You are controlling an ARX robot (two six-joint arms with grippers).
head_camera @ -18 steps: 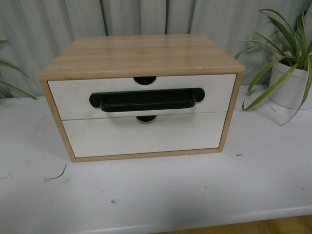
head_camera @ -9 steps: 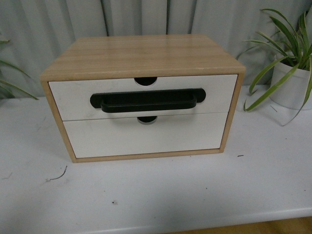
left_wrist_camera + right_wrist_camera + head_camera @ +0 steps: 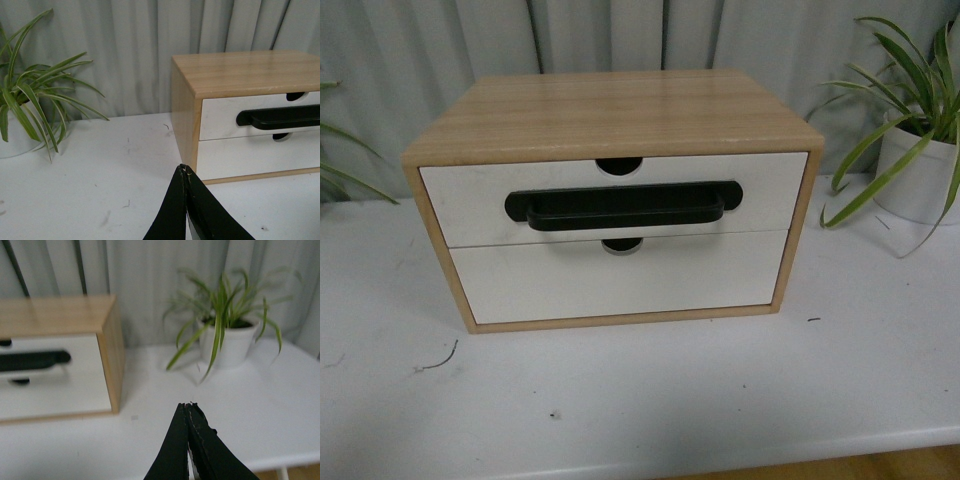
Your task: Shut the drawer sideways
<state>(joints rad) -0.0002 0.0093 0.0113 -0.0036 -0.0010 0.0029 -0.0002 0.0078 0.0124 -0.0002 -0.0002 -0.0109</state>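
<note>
Nothing has moved. The left gripper (image 3: 186, 172) and right gripper (image 3: 187, 407) are pressed together, holding nothing. One white black-handled drawer (image 3: 616, 200) sits flush, centre frame.

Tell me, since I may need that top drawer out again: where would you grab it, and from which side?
Probably the black bar handle on the drawer. It stands proud of the white front and runs horizontally, so come straight at the front, jaws opened vertically, one finger above the bar and one below. Both the left gripper and right gripper are shut now.

Drawer (image 3: 470, 200) above plain front (image 3: 620, 280).
</note>
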